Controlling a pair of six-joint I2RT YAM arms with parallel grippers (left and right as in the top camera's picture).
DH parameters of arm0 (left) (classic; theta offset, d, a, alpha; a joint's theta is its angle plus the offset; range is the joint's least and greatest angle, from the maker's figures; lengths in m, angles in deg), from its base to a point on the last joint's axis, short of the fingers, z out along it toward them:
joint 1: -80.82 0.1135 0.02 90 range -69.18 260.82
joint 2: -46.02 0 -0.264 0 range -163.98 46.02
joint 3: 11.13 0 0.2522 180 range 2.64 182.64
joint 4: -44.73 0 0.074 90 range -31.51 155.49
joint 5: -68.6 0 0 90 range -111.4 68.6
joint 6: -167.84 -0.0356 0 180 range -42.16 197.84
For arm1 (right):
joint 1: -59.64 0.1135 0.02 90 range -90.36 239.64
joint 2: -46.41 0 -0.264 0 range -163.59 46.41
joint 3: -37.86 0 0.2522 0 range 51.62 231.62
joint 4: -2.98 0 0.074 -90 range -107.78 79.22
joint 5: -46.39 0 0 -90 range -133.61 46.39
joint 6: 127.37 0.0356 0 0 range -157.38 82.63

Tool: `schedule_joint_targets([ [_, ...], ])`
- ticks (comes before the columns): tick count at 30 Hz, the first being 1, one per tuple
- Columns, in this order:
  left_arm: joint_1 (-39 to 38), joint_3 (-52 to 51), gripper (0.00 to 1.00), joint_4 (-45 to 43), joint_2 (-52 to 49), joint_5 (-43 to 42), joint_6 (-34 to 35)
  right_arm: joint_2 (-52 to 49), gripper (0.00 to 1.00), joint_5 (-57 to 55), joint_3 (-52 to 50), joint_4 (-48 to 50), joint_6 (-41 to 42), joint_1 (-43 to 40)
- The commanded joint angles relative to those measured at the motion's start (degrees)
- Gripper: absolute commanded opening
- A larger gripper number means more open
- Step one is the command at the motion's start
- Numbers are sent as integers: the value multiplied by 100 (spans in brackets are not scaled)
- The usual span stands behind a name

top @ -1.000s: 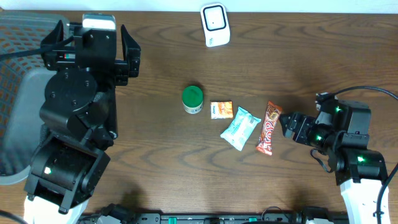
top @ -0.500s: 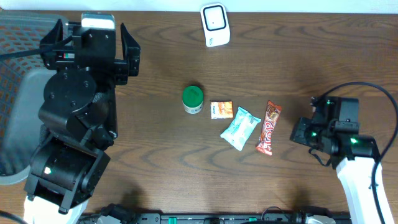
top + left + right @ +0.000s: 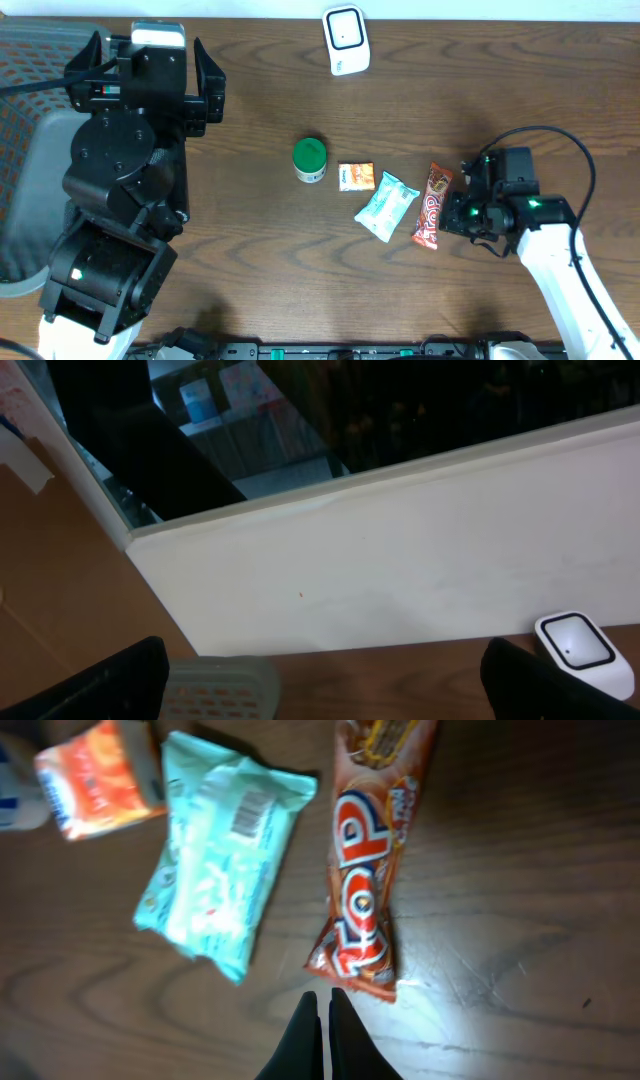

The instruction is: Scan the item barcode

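One glossy oblong candy bar wrapper [image 3: 365,870] lies on wood-grain table [image 3: 520,920].

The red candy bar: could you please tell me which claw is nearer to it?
Right. The right claw, shut, sits just short of the near end of the red candy bar. The left claw stands open far off at the table's opposite side.

Dark wood-grain table [image 3: 250,90], white wall [image 3: 400,560], dark window [image 3: 400,400] above it
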Motion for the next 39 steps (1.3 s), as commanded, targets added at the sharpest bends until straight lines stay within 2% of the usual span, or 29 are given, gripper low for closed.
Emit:
schedule_joint_targets([
  [1,26,153,100,-4,35,94,-76,-278,1,-256,66,98,251,44],
  [9,26,153,100,-4,35,94,-76,-890,1,-251,66,306,293,48],
  [28,26,149,100,13,35,92,-76,-1276,1,-249,66,688,337,52],
  [39,26,146,100,17,33,92,-76,-2149,1,-254,66,822,380,579],
])
